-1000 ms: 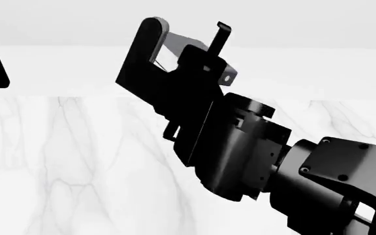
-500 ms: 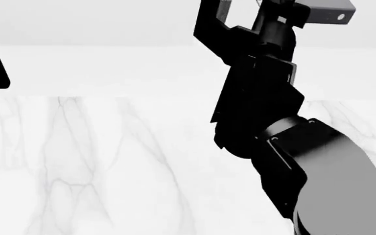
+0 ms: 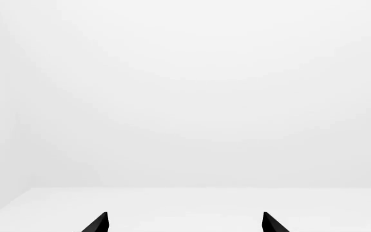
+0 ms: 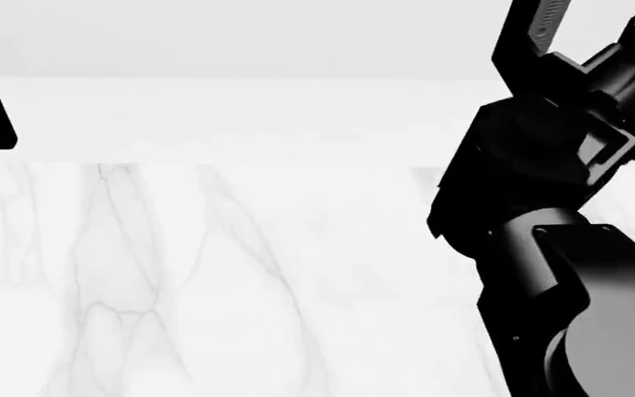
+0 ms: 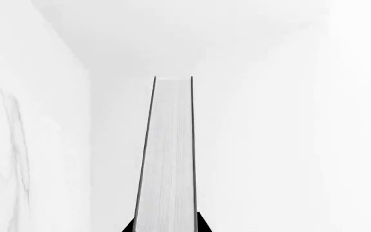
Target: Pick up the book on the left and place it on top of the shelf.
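Closest to the right wrist camera, the right claw (image 5: 166, 226) shows only as two dark tips at the base of the book (image 5: 166, 159), one on each cover — it is closed on the book, which runs away from the lens edge-on, white page edges between two thin dark boards. Behind it there is only pale wall and a marbled surface at one side; the shelf does not appear in any view. From the head camera the right arm (image 4: 560, 248) rises steeply at the right of the frame, lifted well clear of the white marbled desk (image 4: 185, 273), and its claw runs out past the upper right corner.

The left claw (image 3: 184, 223) hangs idle — its two tips stand well apart with nothing between them, facing a blank wall. In the head view a dark piece of it shows at the far left edge.

By these signs the pick-up looks done and the carry is in hand. The next move calls for finding the shelf top, bringing the book over it, turning it flat and lowering it before the claw lets go.
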### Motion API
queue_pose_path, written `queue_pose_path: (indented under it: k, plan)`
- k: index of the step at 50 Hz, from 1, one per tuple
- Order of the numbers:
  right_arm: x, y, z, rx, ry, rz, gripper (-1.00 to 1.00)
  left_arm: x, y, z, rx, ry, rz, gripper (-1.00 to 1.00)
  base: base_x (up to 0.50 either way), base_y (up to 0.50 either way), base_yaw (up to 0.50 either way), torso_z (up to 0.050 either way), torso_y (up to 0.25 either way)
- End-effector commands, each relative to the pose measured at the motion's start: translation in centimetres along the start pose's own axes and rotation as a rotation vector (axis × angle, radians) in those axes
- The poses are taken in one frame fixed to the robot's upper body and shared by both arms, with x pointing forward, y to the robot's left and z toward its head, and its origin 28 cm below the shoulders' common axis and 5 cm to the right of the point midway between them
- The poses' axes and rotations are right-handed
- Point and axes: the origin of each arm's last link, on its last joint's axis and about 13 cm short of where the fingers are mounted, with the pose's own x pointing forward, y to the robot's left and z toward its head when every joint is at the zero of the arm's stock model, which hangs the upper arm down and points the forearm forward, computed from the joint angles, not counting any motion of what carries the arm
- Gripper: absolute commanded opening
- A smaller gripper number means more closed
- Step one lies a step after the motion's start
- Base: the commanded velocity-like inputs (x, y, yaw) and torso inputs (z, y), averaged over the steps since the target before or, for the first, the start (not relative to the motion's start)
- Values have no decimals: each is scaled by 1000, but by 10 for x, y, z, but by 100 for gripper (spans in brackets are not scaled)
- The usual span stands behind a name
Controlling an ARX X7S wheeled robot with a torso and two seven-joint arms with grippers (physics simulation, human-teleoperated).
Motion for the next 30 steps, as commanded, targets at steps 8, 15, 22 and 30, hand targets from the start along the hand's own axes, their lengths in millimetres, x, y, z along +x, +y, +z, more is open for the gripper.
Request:
queue_pose_path:
  k: [8,15,22,30]
  plan:
    - [11,-16,-46,-217,326,-208,-100,0,1,-1,-1,1,2,100,0,0,0,0,1]
    - [11,-16,-61,-284,443,-220,-100,0,1,-1,-4,1,2,100,0,0,0,0,2]
    - [9,-11,-70,-314,520,-173,-100,0,1,-2,-5,1,3,100,0,0,0,0,1]
    - [7,-7,-73,-337,557,-157,-100,-1,3,-3,-7,3,7,100,0,0,0,0,1]
